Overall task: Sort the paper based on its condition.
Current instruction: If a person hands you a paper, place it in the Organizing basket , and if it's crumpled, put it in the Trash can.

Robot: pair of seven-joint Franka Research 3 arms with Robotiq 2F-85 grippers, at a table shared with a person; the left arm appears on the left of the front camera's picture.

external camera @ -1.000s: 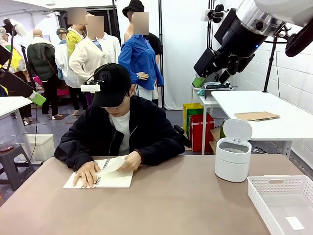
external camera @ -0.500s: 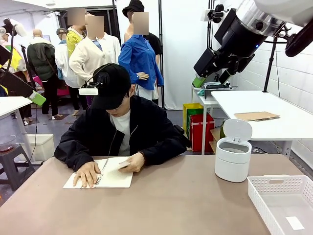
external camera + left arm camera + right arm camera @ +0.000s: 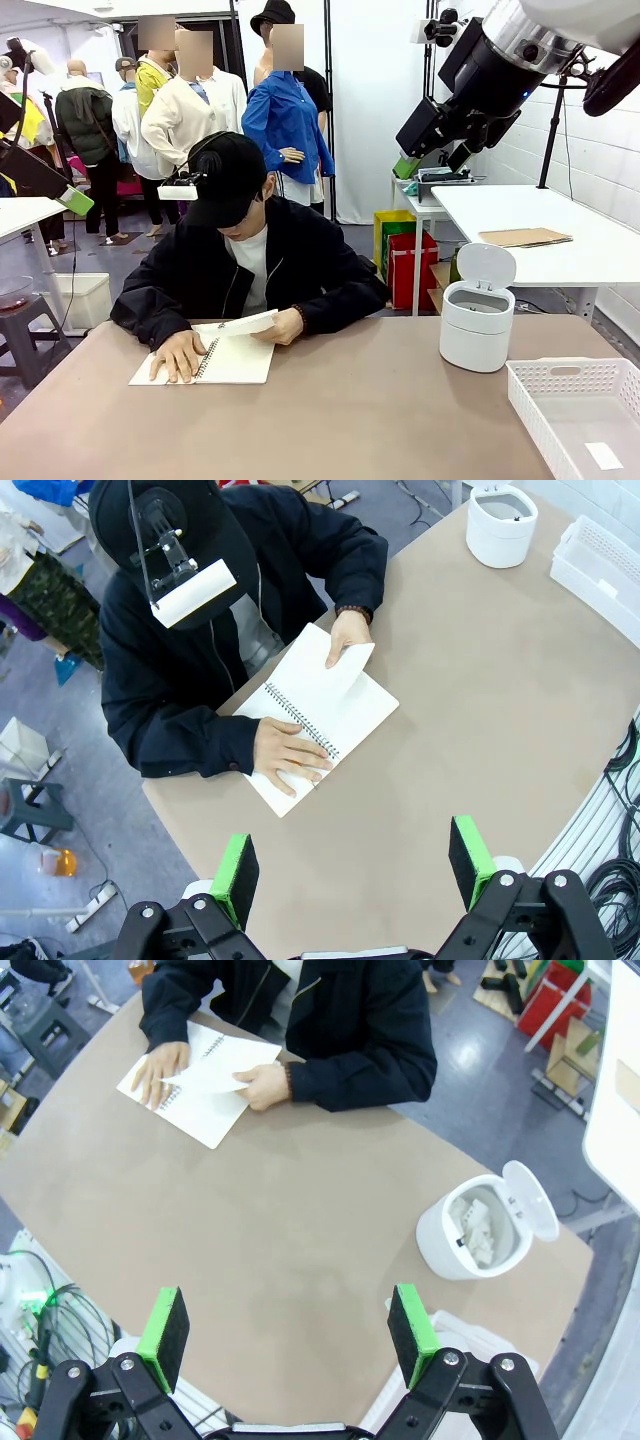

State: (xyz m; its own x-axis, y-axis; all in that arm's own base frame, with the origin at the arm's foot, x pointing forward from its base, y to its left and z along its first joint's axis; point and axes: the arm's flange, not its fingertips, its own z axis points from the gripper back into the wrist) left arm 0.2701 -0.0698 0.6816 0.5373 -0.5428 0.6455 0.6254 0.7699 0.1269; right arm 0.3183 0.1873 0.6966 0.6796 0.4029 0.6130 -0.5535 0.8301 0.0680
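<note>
The paper is in view. Across the table a person bends over a white spiral notebook. One hand lies flat on its left page; the other hand lifts a flat white sheet off it. My left gripper hangs high above the table's near side, open, nothing between its green pads. My right gripper is also open and empty, high over the table's middle. In the front view the right arm is raised at the upper right.
A white bin with its lid up stands at the right, white scraps inside. A white slotted basket sits at the near right with a small flat slip in it. The brown tabletop is bare between.
The person's left hand pressed the notebook sheet down, then raised it again, a little farther right. Neither arm has moved.
</note>
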